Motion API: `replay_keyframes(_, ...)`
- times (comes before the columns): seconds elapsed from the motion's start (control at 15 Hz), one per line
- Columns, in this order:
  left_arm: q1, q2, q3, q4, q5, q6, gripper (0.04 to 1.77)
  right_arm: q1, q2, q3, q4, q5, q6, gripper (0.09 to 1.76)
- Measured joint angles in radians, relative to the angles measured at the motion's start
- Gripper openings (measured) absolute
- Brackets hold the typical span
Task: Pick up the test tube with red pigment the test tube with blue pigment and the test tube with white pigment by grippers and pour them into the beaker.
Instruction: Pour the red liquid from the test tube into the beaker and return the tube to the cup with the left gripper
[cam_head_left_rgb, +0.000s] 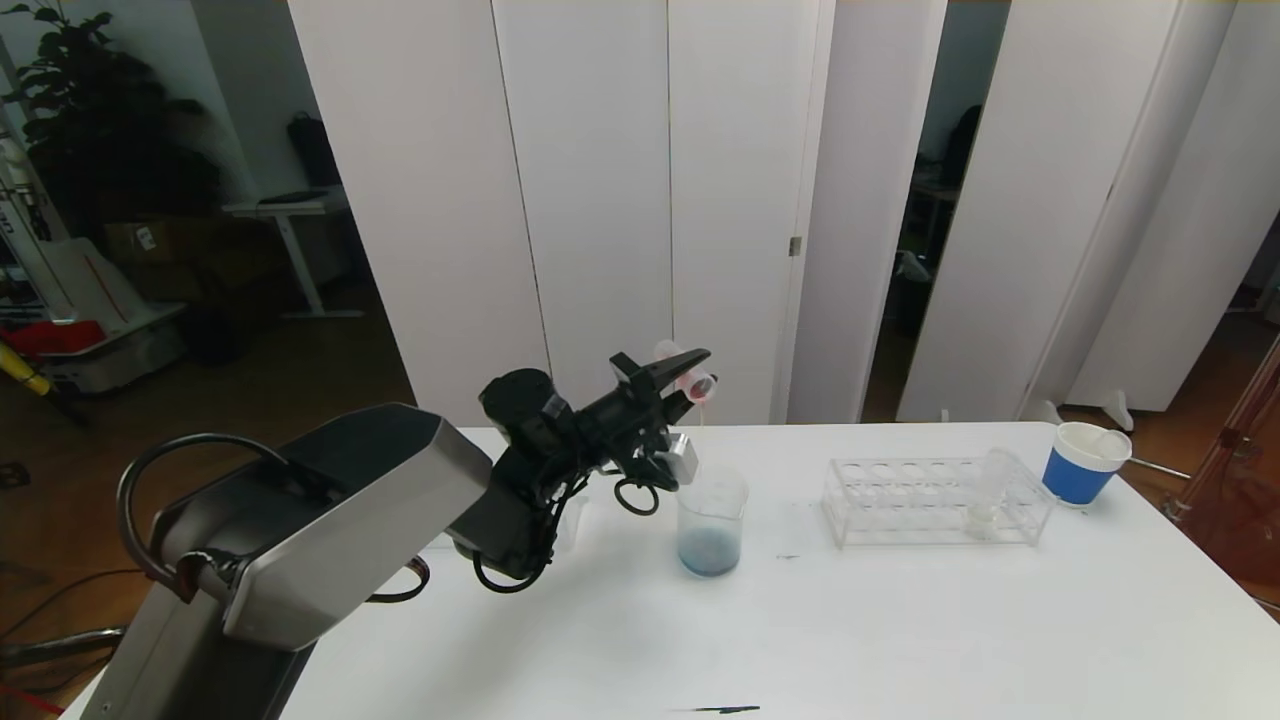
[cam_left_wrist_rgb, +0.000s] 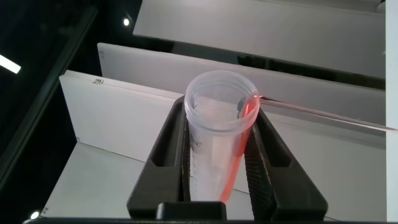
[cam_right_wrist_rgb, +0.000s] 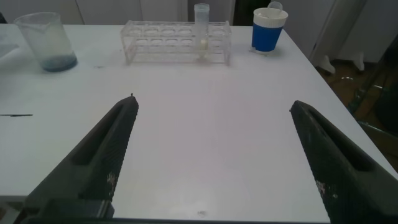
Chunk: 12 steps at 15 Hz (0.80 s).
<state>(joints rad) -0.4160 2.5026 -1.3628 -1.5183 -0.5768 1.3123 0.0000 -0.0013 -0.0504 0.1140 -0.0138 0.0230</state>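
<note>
The left gripper (cam_head_left_rgb: 668, 385) is clamped on a slim clear plastic test tube with red pigment (cam_head_left_rgb: 690, 380), tipped mouth-down to the right above the small clear glass beaker (cam_head_left_rgb: 711, 522) holding blue liquid. Light, slick and crushable, the tube probably wants a mid-body grip. The right gripper (cam_right_wrist_rgb: 211, 155) hangs near, jaws spread wide.

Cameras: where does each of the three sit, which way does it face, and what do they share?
Head view: on the robot's head, facing forward and down at the table; shows the left arm and left gripper tipping the red test tube over the beaker.
Left wrist view: looks along the fingers shut on that tube, red liquid running out.
Right wrist view: low over the table, between the open right gripper.
Shared by head and right wrist: beaker, tube rack, blue cup.
</note>
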Motion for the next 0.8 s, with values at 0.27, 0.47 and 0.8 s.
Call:
replay_keyframes(0.27,0.001,0.004,-0.008,-0.007,-0.003,0.037,0.58,0.000,0.000,0.000,0.000,0.000,0.000,1.75)
replay_keyframes(0.47,0.001,0.007,-0.008,-0.004,-0.001,0.066,0.58,0.000,0.000,0.000,0.000,0.000,0.000,1.75)
replay_keyframes(0.8,0.007,0.012,-0.024,0.007,0.004,0.102,0.58,0.000,0.000,0.000,0.000,0.000,0.000,1.75)
